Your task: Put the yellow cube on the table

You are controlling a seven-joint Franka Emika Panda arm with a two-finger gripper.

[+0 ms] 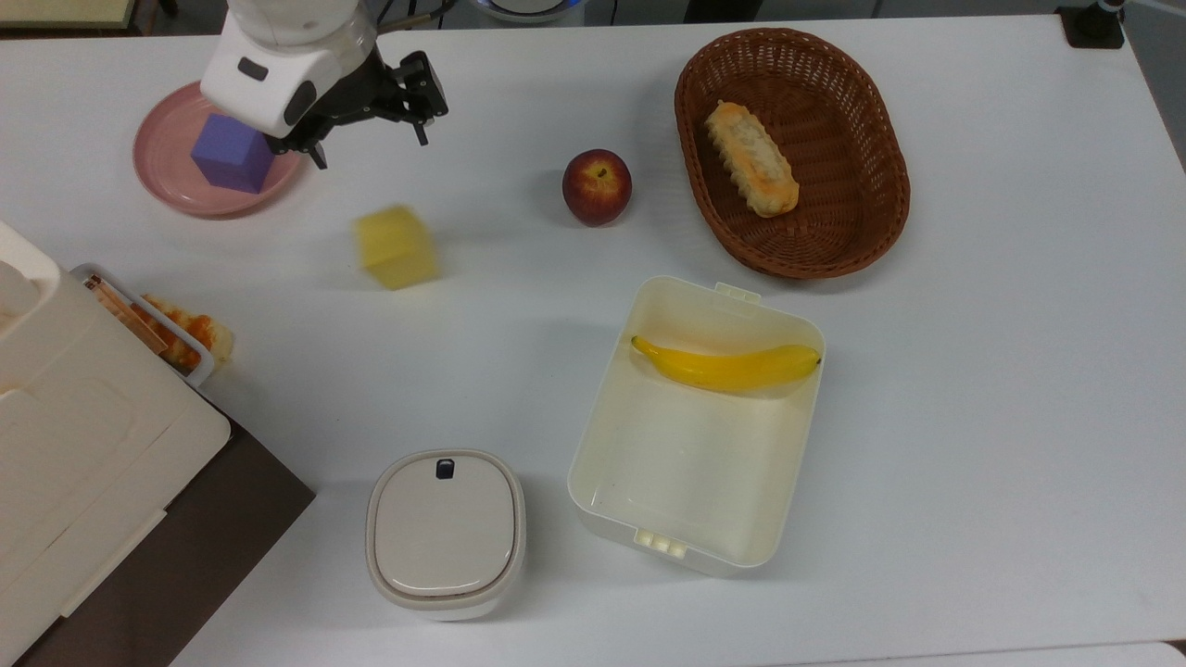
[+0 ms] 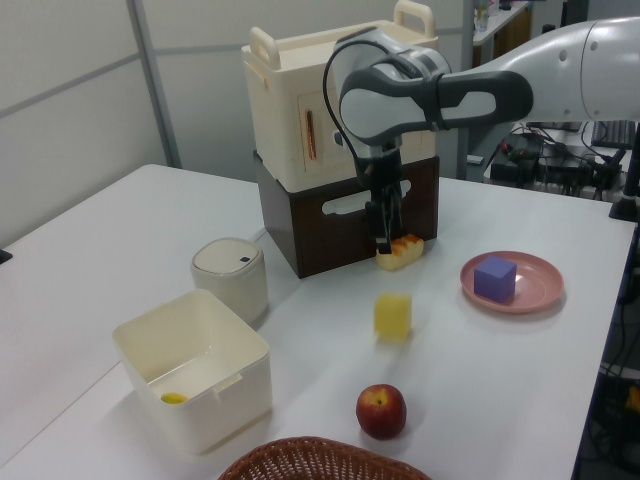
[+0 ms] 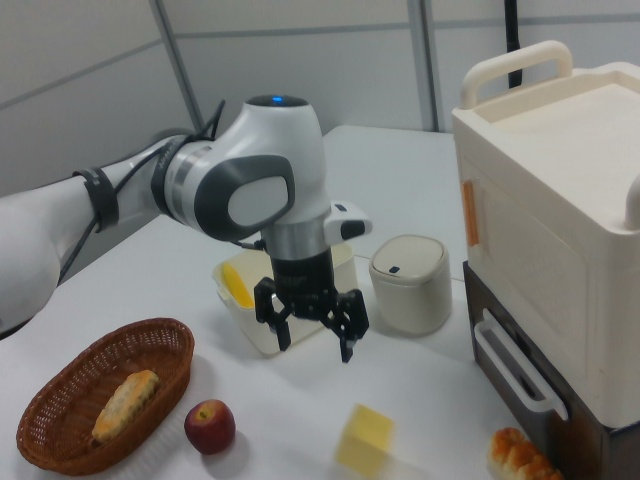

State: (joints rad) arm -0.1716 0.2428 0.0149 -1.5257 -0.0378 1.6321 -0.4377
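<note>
Apple point(image 1: 597, 186) near yellow cube point(image 1: 397, 246); purple cube point(image 1: 232, 153) on plate point(image 1: 163, 157).

Cubes: two point(image 1: 397, 246) point(image 1: 232, 153); bread: maybe two point(image 1: 750, 157) point(image 1: 190, 333); apple: one point(image 1: 597, 186).

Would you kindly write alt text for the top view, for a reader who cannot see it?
A robot gripper hangs open above a blurred yellow cube on the white table, beside a pink plate holding a purple cube. Nearby are an apple, a wicker basket and a banana.
</note>
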